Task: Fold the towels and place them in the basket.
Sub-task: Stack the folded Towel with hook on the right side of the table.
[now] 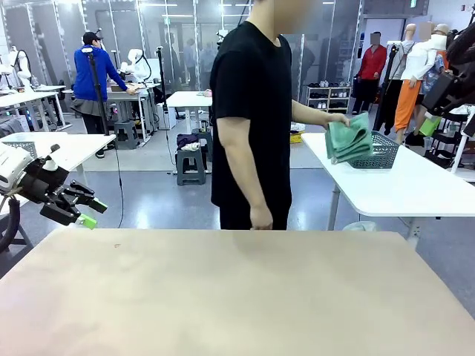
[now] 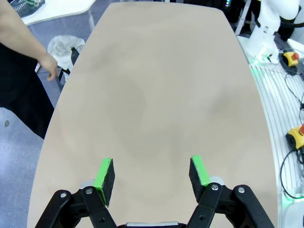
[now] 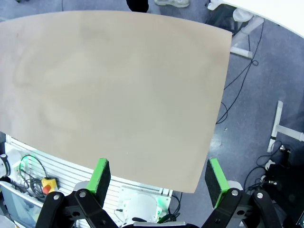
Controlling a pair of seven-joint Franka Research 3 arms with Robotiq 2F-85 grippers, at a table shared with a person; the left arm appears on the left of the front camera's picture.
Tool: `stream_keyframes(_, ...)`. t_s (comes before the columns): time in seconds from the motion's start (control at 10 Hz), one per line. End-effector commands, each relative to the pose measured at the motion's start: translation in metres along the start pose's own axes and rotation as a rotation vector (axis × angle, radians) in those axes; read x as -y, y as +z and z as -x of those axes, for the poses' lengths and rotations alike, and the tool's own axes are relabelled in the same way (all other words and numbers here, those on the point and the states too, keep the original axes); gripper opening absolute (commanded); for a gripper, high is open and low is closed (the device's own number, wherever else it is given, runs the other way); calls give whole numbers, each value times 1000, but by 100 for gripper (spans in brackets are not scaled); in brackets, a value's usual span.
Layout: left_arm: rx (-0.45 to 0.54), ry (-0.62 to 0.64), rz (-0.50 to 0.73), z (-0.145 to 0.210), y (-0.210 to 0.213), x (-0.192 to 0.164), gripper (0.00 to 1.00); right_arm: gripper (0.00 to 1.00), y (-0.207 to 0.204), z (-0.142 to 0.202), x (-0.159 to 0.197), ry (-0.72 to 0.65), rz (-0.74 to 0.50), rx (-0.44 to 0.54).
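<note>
Both robot hands are open and hold nothing: the left hand (image 2: 152, 178) and the right hand (image 3: 159, 180) each hang over the bare tan worktop (image 1: 237, 297) in front of them. Far past both hands, the person (image 1: 252, 111) stands by a white side table (image 1: 401, 185) and holds the green towels (image 1: 349, 141) right at the dark basket (image 1: 380, 152). If a towel lands crumpled or too far away, a hand might pinch just one layer and the fold could go crooked.
</note>
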State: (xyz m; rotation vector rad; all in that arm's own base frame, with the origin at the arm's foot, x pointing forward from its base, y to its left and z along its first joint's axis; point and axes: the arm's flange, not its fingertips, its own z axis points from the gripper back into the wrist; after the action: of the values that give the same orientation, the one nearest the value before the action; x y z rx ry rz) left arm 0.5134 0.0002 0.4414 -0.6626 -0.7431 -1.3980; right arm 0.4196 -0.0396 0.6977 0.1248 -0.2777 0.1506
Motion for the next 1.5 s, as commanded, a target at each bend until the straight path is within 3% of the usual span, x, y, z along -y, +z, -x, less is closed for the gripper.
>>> stream_keyframes(0.0,-3,-3,1,0,1,1,80,100,1,-4,-1,-4,-14,3)
stream_keyframes(1.4,-3,-3,1,0,1,1,80,100,1,-4,-1,-4,-14,3)
